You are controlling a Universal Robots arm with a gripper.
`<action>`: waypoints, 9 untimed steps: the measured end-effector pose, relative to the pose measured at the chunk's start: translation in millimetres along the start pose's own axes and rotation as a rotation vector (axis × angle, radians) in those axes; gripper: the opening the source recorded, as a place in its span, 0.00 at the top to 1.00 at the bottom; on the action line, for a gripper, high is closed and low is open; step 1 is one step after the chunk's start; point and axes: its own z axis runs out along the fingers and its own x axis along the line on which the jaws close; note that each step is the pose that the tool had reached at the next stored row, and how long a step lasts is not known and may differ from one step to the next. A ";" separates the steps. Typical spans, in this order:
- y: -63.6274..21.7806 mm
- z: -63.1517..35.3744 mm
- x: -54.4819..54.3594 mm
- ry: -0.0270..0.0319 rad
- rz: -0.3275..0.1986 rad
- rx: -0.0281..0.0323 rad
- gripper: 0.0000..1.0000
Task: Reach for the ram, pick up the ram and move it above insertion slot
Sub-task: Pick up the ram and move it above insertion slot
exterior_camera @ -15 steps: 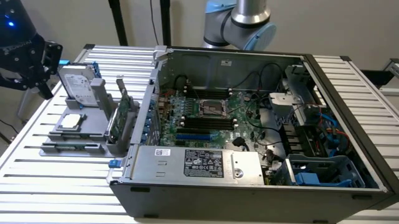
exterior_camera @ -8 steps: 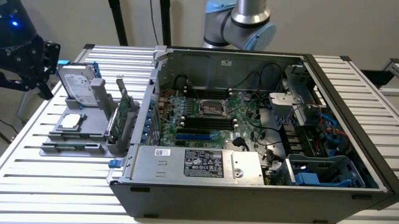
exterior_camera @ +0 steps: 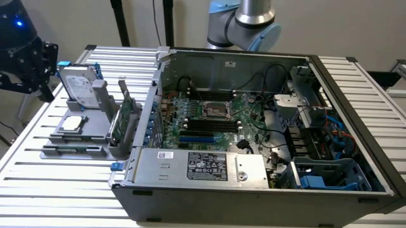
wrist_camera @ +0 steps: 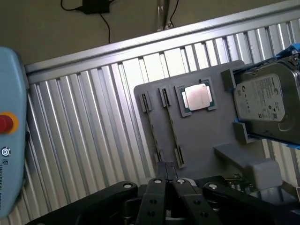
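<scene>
My gripper (wrist_camera: 166,182) is shut with nothing between its black fingers. It hangs off the exterior view's left (exterior_camera: 42,90), beside and above a grey parts holder (exterior_camera: 63,142). Green circuit boards (exterior_camera: 121,121) stand on edge on the holder's side nearest the computer case. I cannot tell the ram apart from the wider card among them. In the wrist view the holder (wrist_camera: 201,136) has two long narrow slots (wrist_camera: 171,126) beside a silver processor (wrist_camera: 197,97). The black insertion slots (exterior_camera: 212,125) lie on the motherboard inside the open case, far from the gripper.
A silver hard drive (exterior_camera: 79,85) stands at the back of the holder. The open computer case (exterior_camera: 209,190) has tall walls, cables and a drive cage (exterior_camera: 330,175). The arm's base (exterior_camera: 244,23) rises behind it. A light-blue pendant (wrist_camera: 9,131) with a red button sits past the slatted table's edge.
</scene>
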 end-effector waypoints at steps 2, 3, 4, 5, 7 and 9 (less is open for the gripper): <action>0.0 0.5 0.0 0.0013 -0.036 0.0003 0.89; 0.0 0.8 0.0 0.0021 -0.054 0.0004 0.89; 0.0 1.1 0.0 0.0027 -0.073 0.0006 0.89; 0.0 1.3 0.0 0.0034 -0.091 0.0007 0.89; -0.1 1.9 0.0 0.0049 -0.127 0.0011 0.89; -0.1 2.5 0.0 0.0062 -0.163 0.0016 0.89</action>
